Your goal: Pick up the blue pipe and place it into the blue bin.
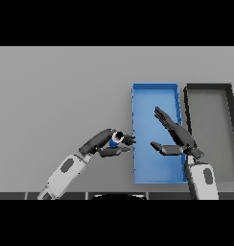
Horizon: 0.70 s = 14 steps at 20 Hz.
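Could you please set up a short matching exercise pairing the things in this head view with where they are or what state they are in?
Things:
1. blue pipe
2. blue bin
3. dark bin
4. right hand

Places or states:
A. furthest right on the table
B. held in the left hand, just left of the blue bin
C. open, over the blue bin
D. between the pipe and the dark bin

Pairs: 1-B, 2-D, 3-A, 4-C

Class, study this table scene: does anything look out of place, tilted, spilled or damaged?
Nothing stands out. The blue bin and the dark bin lie side by side, both intact. The left hand grips the blue pipe just left of the blue bin's edge. The right hand hovers open over the blue bin.
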{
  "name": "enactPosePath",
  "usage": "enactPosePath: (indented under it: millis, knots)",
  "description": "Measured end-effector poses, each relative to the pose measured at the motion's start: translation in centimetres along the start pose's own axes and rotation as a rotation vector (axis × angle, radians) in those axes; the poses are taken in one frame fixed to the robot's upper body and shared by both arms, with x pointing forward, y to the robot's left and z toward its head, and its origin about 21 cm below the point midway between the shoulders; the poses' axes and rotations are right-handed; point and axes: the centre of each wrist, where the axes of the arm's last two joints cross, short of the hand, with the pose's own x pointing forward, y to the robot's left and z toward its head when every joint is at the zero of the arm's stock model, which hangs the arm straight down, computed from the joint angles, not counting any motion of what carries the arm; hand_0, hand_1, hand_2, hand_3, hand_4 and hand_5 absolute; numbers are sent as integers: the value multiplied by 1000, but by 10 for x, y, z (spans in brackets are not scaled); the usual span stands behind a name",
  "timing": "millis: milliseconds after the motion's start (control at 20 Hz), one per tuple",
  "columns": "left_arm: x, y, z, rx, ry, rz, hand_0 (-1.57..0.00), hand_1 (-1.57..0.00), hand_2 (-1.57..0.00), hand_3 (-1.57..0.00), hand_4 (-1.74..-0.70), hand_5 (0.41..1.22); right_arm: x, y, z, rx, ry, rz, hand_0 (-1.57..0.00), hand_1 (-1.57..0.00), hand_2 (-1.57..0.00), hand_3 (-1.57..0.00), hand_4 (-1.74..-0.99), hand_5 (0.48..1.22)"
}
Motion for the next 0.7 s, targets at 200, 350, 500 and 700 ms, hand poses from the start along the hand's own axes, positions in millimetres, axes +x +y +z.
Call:
enactPosePath:
  millis: [200, 350, 500, 700]
  knots:
    - [0, 5, 2, 6, 0, -1, -1571, -1571, -1571, -1439, -1732, 1221, 40, 7, -22, 200, -45, 59, 1, 1, 1, 1, -1305, 522]
    - [1, 1, -2, -5, 6, -7, -1571, -1571, -1571, -1436, -1732, 1221, 58, 19, -36, 317, -50, 81, 1, 1, 1, 1, -1295, 522]
    - [1, 5, -1, 3, -7, -12, -1571, -1571, -1571, -1437, -1732, 1221, 72, 27, -53, 409, -73, 107, 1, 1, 1, 1, -1303, 532]
    - [1, 6, -2, -8, -2, -5, -1571, -1571, -1571, -1452, -1729, 1221, 81, 41, -74, 525, -86, 155, 1, 1, 1, 1, -1270, 530]
